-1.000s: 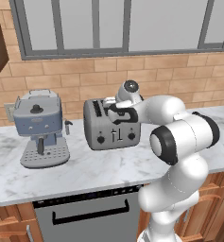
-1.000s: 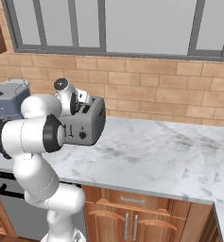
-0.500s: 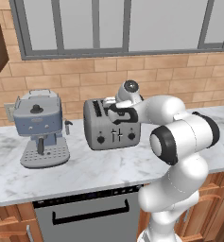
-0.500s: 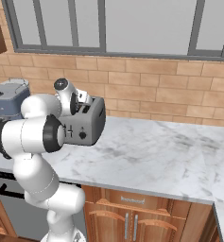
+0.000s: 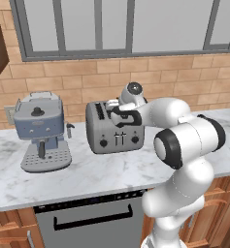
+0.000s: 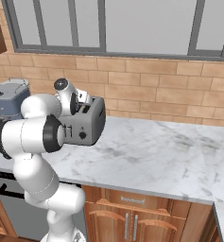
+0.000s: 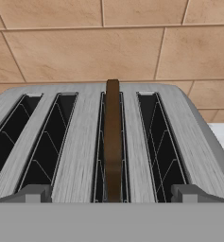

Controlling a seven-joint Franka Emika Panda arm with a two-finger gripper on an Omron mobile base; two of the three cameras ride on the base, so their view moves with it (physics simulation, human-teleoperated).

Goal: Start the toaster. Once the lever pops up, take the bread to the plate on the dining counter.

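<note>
Pincer [image 7: 111, 194] spread wide just above toaster [image 7: 85, 142]; bread [image 7: 112, 142] stands in third slot, centred between the fingertips, untouched.

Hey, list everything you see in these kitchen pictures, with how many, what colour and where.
toaster: one, grey, four slots, on the worktop by the brick wall
bread: one, dark brown, upright in the third slot from the left in the hand view
espresso machine: one, blue-grey, on the worktop left of the toaster
worktop: one, white marble with grey veins, along the wall
dishwasher: one, grey with a black handle, under the worktop
cabinets: several, wooden, under the worktop
window: one, grey frame, above the brick
arm: one, white with dark joints
end effector: one, open, over the toaster's slots
</note>
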